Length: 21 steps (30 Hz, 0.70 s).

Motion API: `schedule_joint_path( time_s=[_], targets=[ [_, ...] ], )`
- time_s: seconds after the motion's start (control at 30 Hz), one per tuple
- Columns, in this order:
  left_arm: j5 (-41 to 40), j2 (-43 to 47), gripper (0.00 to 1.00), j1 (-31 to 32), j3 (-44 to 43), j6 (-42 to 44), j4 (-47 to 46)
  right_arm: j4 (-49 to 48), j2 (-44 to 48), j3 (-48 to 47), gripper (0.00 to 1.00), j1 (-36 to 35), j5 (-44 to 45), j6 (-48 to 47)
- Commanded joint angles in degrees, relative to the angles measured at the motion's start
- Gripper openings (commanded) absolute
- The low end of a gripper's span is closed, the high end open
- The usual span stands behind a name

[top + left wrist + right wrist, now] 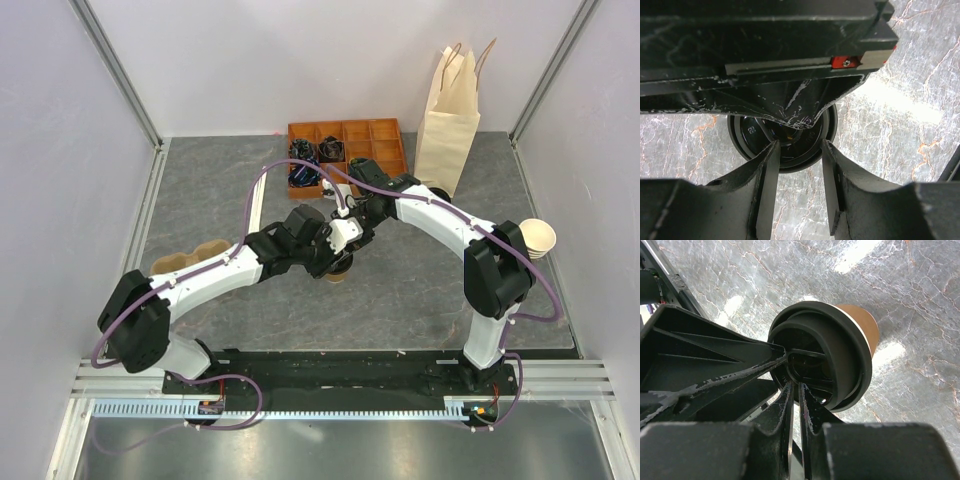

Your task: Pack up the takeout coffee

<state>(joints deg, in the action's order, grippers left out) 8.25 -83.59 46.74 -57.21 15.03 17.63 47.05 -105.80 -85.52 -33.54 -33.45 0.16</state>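
The takeout coffee [337,274] stands upright on the grey table between the two arms. Its tan paper wall [863,326] shows under the black lid [842,357]. My right gripper [796,386] comes down on the lid from above, with its fingers nearly together and pinching the lid near its raised ring. In the top view my left gripper covers part of the cup. My left gripper [799,146] hangs just above the lid's [751,134] near edge. Its jaws are open with the lid showing between them. It meets the right one over the cup [328,256].
A tall paper bag [448,120] stands open at the back right, beside a brown compartment tray [372,140]. Stacked lidless cups [538,238] sit near the right arm's elbow. A brown pulp cup carrier [188,260] lies behind the left arm.
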Motion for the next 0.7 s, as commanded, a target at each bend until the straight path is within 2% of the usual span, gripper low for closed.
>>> schedule_joint_path(
  time_s=[0.0,0.33,0.67],
  targets=[
    [-1.04,-1.23,0.46,0.02,1.06,2.02,5.04,0.85,-2.66,1.23,0.15,-0.30,2.52,-1.39],
    [0.45,3.96,0.52,-0.07,-6.59,-0.26,8.21,1.82,-1.34,-1.67,0.15,-0.21,-0.65,-1.75],
    [1.68,1.77,0.53,-2.70,-7.04,-2.98,6.46,2.08,0.86,-4.39,0.19,-0.04,-4.43,-0.61]
  ],
)
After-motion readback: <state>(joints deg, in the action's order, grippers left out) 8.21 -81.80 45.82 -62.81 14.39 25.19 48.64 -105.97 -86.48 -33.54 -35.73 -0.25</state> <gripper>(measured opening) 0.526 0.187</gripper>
